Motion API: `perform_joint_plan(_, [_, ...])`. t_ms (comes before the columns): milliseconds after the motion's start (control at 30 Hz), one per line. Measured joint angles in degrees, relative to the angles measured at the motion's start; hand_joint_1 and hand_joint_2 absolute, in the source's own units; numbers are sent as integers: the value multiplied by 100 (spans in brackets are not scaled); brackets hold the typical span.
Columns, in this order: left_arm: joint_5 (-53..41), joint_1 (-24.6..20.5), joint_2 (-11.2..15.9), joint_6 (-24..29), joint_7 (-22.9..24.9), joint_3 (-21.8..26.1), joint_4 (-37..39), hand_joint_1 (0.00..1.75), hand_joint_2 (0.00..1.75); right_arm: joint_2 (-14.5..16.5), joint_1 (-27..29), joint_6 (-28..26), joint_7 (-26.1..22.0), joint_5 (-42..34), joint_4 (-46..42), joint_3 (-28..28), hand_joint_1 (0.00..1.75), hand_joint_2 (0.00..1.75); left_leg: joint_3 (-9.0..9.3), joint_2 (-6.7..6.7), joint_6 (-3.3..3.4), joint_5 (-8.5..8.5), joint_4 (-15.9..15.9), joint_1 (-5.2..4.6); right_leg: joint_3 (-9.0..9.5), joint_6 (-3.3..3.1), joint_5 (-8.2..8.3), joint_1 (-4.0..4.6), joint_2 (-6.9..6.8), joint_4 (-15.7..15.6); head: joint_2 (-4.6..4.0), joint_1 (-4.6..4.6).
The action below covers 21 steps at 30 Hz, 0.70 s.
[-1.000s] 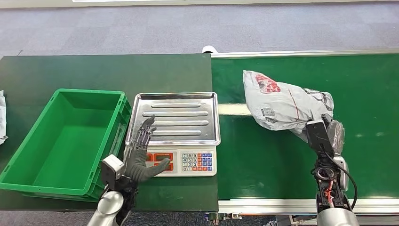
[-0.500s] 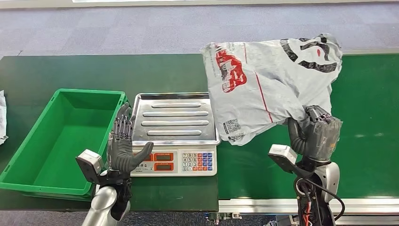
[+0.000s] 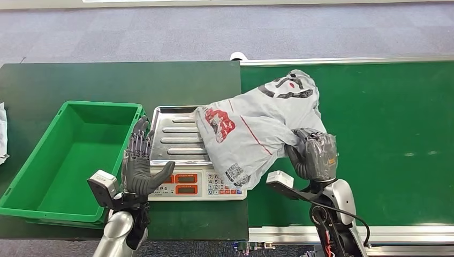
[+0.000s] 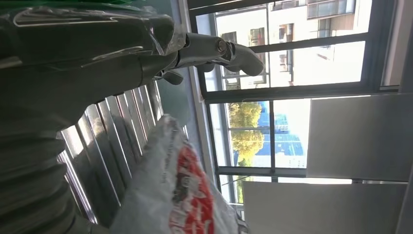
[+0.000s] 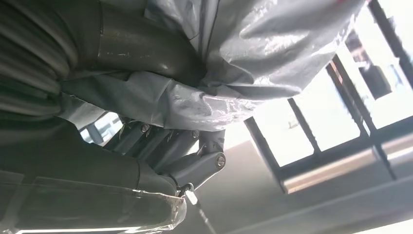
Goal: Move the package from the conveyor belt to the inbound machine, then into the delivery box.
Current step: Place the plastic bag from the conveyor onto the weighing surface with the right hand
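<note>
A grey plastic package (image 3: 251,126) with red and black print hangs from my right hand (image 3: 315,155), which grips its lower right corner. The bag droops over the right half of the scale's steel tray (image 3: 174,134) and covers part of the keypad. In the right wrist view the grey package (image 5: 253,53) is bunched in my fingers (image 5: 160,151). My left hand (image 3: 140,166) is held upright and open beside the scale's left edge, holding nothing. The left wrist view looks past my left fingers (image 4: 214,48) along the ribbed tray (image 4: 107,146) to the package (image 4: 180,195).
An empty green delivery box (image 3: 32,182) sits left of the scale (image 3: 187,184) on the dark table. The green conveyor belt (image 3: 396,139) runs to the right, with a metal rail along its near edge. A white bag edge (image 3: 2,134) lies at far left.
My right hand has lifted the package off the belt and carried it left over the scale tray. My left hand moved only slightly and stayed open.
</note>
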Motion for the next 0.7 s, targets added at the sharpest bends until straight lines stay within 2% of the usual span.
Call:
perform_joint_plan(200, [-127,8,20,-52,5,-4,0,0,175,-196,-185,277,-193,-378,411,418,175,175,0,0,0,0,0,0,-2,0,0,0,0,0,0,-1])
perform_joint_plan(500, [-180,-4,20,-116,22,-34,4,0,175,-267,-293,609,-1018,-1499,456,882,175,175,0,0,0,0,0,0,-3,0,0,0,0,0,0,0])
perform_joint_plan(700, [-180,-4,18,-117,23,-34,4,0,175,-253,-306,1015,-1091,-1873,231,1113,174,175,-1,0,0,0,0,0,-2,0,0,0,0,0,0,1])
